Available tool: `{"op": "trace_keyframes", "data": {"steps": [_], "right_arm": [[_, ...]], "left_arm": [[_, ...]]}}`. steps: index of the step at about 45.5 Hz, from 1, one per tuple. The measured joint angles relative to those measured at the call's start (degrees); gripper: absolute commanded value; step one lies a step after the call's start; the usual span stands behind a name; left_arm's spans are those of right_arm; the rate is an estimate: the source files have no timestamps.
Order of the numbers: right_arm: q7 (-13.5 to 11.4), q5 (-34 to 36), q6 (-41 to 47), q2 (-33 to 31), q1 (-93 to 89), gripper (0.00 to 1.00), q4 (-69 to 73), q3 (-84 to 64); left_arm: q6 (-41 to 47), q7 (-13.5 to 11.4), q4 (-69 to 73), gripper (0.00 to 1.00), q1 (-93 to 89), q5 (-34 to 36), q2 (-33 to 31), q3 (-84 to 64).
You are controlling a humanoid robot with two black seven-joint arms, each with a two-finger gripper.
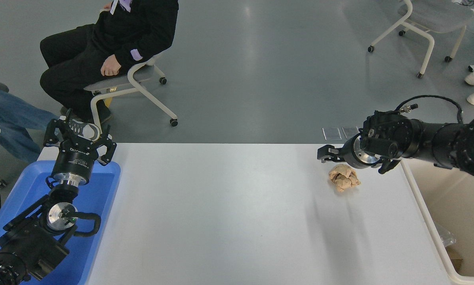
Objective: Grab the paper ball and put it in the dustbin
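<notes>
The paper ball (pixel 343 179), a tan-brown crumpled wad, lies on the white table (pixel 229 213) near its far right corner. My right gripper (pixel 353 161) comes in from the right edge and hovers just behind and above the ball. Its fingers are spread open and hold nothing. The dustbin (pixel 426 213), a cream-beige bin with a thick rim, stands against the table's right side, right of the ball. My left gripper (pixel 79 133) is parked open at the left, pointing out past the blue tray's far edge.
A shallow blue tray (pixel 102 198) sits at the table's left edge under the left arm. The bin holds some clear plastic (pixel 446 237) and a brown scrap (pixel 455 258). A person sits on a chair (pixel 138 79) beyond the far left; another chair (pixel 427 23) stands far right.
</notes>
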Motion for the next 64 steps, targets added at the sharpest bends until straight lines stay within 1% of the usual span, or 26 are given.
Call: {"op": "trace_keyframes", "data": {"steps": [10,22,23,31,36,48,55,63,64], "right_arm": [[0.0,-0.9,-3.8,2.7,-7.6,1.0,-9.3,-0.3],[-0.2,-1.5,-5.9,4.1,-12.6,1.0,-15.4,-0.6],[-0.2,-1.5,-5.9,4.2,-12.9,0.98,-15.7,-0.5],[-0.2,-1.6,-7.3,4.7,-14.9,0.97,-17.5,0.7],[-0.3,-1.6,-8.1,4.8,-15.5,0.93,-18.1,1.7],[-0.3,-1.6,-9.5,4.9,-17.0,0.65,-18.7,3.1],[-0.3,-1.6,-10.5,4.9,-17.8,0.42,-18.8,3.4],[-0.3,-1.5,-11.1,4.7,-18.5,0.21,-18.9,3.6],[-0.3,-1.4,-11.1,4.6,-18.5,0.17,-18.9,3.6]], "left_arm": [[0.0,0.0,0.0,0.99,0.0,0.0,0.0,0.0],[0.0,0.0,0.0,0.99,0.0,0.0,0.0,0.0],[0.0,-0.1,0.0,0.99,0.0,0.0,0.0,0.0],[0.0,-0.1,0.0,0.99,0.0,0.0,0.0,0.0],[0.0,-0.1,0.0,0.99,0.0,0.0,0.0,0.0],[0.0,-0.1,0.0,0.99,0.0,0.0,0.0,0.0],[0.0,-0.1,0.0,0.99,0.0,0.0,0.0,0.0],[0.0,-0.1,0.0,0.99,0.0,0.0,0.0,0.0],[0.0,-0.1,0.0,0.99,0.0,0.0,0.0,0.0]]}}
